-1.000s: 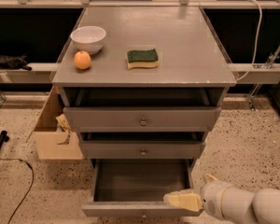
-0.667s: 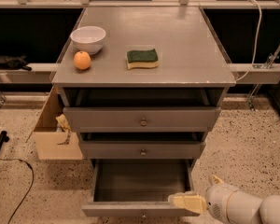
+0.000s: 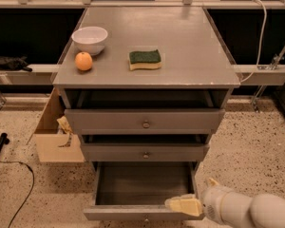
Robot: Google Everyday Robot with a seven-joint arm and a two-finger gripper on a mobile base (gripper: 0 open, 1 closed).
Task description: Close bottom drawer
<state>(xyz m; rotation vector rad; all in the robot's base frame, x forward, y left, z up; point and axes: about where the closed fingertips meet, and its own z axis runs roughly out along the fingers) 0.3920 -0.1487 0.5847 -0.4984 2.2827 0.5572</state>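
The bottom drawer (image 3: pixel 142 184) of the grey cabinet is pulled out. Its deep grey box is open to view and empty, and its front panel (image 3: pixel 133 213) lies near the lower edge of the view. The knob is in view just above the frame's bottom edge. My gripper (image 3: pixel 183 204), cream-coloured on a white arm (image 3: pixel 247 210), comes in from the lower right. It sits at the right end of the drawer's front panel, over its top edge.
The top drawer (image 3: pixel 145 120) and middle drawer (image 3: pixel 145 152) stand slightly out. On the cabinet top are a white bowl (image 3: pixel 90 38), an orange (image 3: pixel 83 61) and a green sponge (image 3: pixel 145 59). A cardboard box (image 3: pixel 54 132) stands to the left. A black cable (image 3: pixel 19 194) lies on the floor.
The gripper has shifted only slightly at the drawer's front right corner. The drawer is open as far as before.
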